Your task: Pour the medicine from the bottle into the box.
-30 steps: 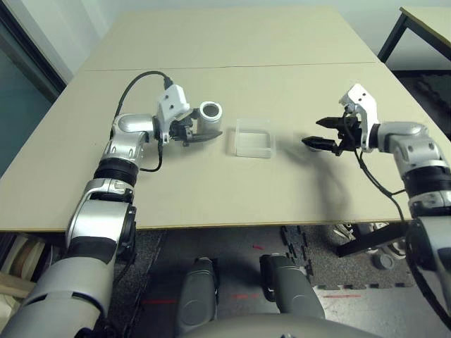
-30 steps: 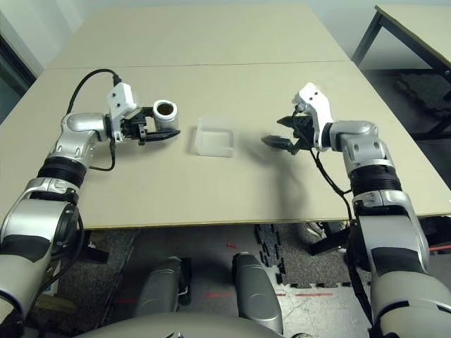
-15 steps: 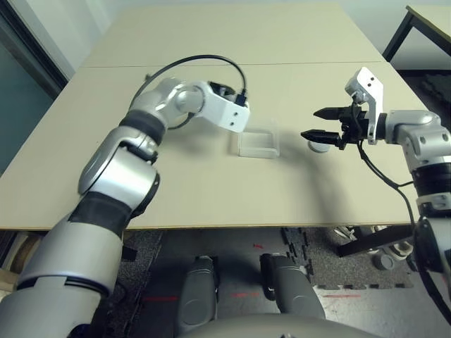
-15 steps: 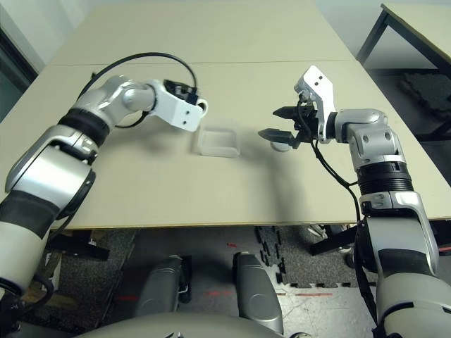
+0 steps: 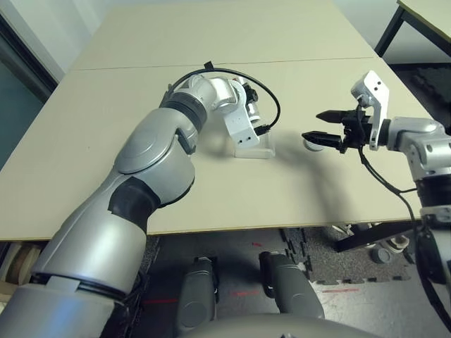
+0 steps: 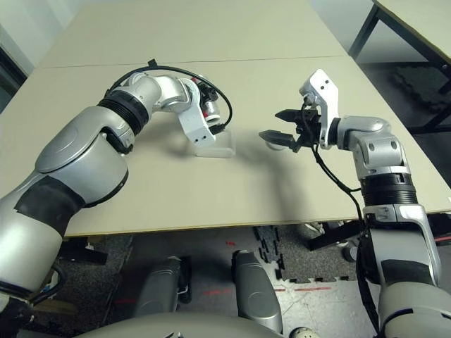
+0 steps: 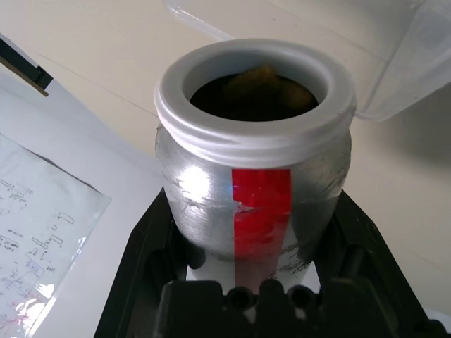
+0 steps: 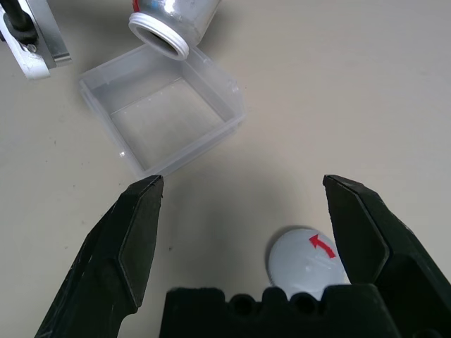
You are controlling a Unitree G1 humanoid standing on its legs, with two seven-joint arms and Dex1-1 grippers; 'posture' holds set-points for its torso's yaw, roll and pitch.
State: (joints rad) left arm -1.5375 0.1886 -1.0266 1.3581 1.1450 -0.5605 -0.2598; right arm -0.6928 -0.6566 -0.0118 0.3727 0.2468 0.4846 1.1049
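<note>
The left claw (image 7: pixel 243 264) clamps the shiny, round metallic bottle (image 7: pixel 255 190), its ribbed white rim tilted toward the clear box (image 8: pixel 165 113).

My silvery bottle (image 8: pixel 184 15), red-marked and white-rimmed, tilts mouth-down at upper left over the clear, shallow, empty box (image 8: pixel 165 116); brown medicine (image 7: pixel 264 88) sits inside the bottle.

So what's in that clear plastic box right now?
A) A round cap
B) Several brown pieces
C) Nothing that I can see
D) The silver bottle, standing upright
C: the clear box shows a bare floor, while the brown pieces are inside the bottle and the cap lies on the table beside it.
</note>
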